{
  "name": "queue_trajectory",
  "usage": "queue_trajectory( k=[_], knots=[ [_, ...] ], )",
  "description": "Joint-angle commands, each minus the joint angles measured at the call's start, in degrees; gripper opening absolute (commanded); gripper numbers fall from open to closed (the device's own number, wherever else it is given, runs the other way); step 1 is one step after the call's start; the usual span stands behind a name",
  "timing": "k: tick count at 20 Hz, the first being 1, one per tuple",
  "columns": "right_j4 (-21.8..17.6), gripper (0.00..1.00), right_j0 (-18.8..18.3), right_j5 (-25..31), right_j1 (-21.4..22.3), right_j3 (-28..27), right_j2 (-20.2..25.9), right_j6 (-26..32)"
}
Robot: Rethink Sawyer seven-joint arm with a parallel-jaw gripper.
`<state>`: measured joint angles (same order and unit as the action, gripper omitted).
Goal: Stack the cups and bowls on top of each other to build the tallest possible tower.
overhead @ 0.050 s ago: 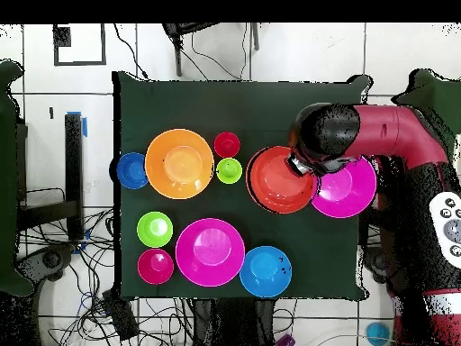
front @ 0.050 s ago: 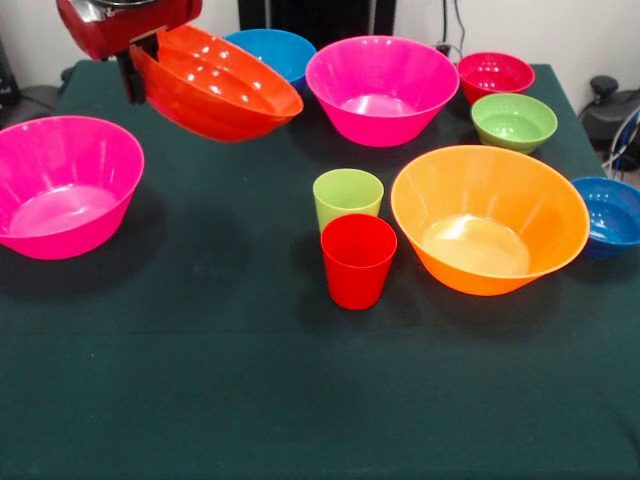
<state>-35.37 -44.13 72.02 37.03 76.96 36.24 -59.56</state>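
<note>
Overhead: arm (overhead @ 0.050 s ago: 396, 135) visible; front: only gripper (front @ 0.050 s ago: 135, 70). Fingers clamped on rim of red-orange bowl (front @ 0.050 s ago: 215, 85), held tilted above bench (front @ 0.050 s ago: 200, 380), between pink bowls (front @ 0.050 s ago: 65, 185).

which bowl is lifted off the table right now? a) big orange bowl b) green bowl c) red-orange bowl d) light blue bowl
c: the red-orange bowl hangs tilted in the air, held at its rim by the end effector, while the big orange bowl, light blue bowl and green bowl sit on the table.
</note>
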Motion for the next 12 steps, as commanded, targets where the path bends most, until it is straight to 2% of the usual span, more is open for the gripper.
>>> queue_trajectory(
  k=[1,12],
  knots=[
    [3.37,0.0,1.43,1.99,-0.68,-1.75,2.62,6.15],
    [8.42,0.0,2.08,-0.62,-1.16,-2.88,2.46,0.98]
  ],
)
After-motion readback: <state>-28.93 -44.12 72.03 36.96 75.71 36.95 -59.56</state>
